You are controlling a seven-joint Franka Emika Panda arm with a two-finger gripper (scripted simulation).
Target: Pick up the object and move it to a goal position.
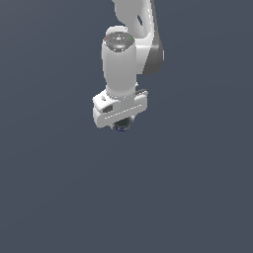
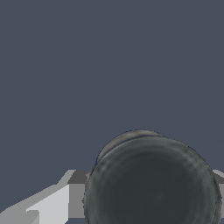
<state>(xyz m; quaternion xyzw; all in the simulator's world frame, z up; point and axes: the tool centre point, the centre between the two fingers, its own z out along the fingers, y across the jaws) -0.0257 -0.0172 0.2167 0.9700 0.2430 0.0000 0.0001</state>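
Under the white gripper [image 1: 121, 123] sits the dark round object [image 1: 121, 127].

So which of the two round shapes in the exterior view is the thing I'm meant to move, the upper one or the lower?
The lower one: the small dark cylinder under the gripper. The upper grey disc caps the arm.

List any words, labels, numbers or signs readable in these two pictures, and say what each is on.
None can be read.
The arm's round cap has tiny red and green specks, too small to read.
The dark cylinder at the pincer shows only faint glints, no print.
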